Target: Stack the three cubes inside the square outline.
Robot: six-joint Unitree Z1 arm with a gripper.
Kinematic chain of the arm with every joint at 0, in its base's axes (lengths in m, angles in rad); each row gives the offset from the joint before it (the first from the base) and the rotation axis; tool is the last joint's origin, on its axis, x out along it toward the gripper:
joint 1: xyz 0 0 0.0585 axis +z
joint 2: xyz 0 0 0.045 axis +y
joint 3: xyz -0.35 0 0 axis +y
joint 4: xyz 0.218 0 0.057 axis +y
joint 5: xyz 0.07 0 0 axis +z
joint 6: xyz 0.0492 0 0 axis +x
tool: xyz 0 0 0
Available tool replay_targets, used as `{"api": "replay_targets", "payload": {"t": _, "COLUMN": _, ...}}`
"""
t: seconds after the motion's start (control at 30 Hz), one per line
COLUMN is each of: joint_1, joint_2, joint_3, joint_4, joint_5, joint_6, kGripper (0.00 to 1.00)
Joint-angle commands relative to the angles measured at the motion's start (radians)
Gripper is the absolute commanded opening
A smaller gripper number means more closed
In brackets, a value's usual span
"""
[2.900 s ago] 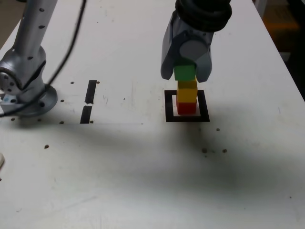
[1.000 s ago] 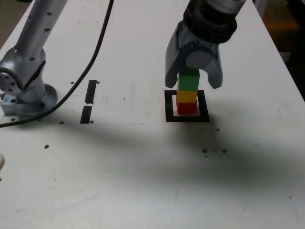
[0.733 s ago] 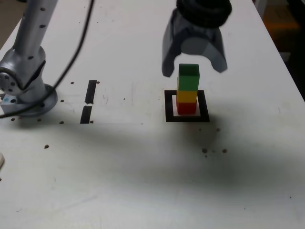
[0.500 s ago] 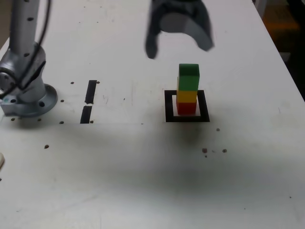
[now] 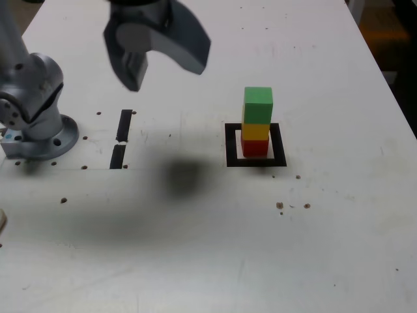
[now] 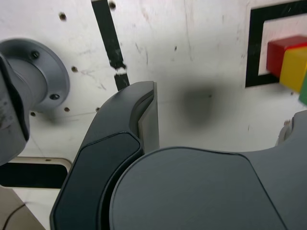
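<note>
The three cubes stand stacked and upright inside the square outline [image 5: 255,162]: the red cube [image 5: 255,147] at the bottom, the yellow cube [image 5: 256,131] on it, the green cube [image 5: 258,104] on top. My gripper [image 5: 166,72] hangs high above the table, well off to the exterior view's left of the stack, open with nothing between its fingers. The wrist view shows my gripper [image 6: 223,103] wide open, one dark finger [image 6: 139,120] in front. At that picture's edge are the red cube [image 6: 280,53], the yellow cube [image 6: 293,72] and part of the square outline [image 6: 253,48].
The arm's grey base [image 5: 32,127] is bolted at the exterior view's left, and two short black tape strips [image 5: 124,124] lie beside it. Small dark specks dot the white table. The table's edge runs along the exterior view's right. The gripper's shadow [image 5: 182,176] falls mid-table.
The gripper opened and let go of the green cube on top of the stack. It then rose and swung far to the exterior view's left. The stack stayed put.
</note>
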Motion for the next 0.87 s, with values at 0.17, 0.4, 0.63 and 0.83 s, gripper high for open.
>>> {"api": "replay_targets", "payload": {"t": 0.17, "joint_1": -0.014, "joint_2": 0.001, "joint_3": 0.519, "joint_4": -0.354, "joint_5": -0.018, "joint_6": 0.077, "kGripper": 1.00}}
{"api": "replay_targets", "payload": {"t": 0.4, "joint_1": -0.025, "joint_2": 0.015, "joint_3": 0.525, "joint_4": -0.320, "joint_5": 0.001, "joint_6": 0.084, "kGripper": 1.00}}
{"api": "replay_targets", "payload": {"t": 0.63, "joint_1": -0.025, "joint_2": 0.000, "joint_3": 0.510, "joint_4": -0.260, "joint_5": 0.020, "joint_6": 0.083, "kGripper": 1.00}}
{"api": "replay_targets", "payload": {"t": 0.83, "joint_1": -0.025, "joint_2": 0.008, "joint_3": 0.475, "joint_4": -0.201, "joint_5": 0.030, "joint_6": 0.024, "kGripper": 1.00}}
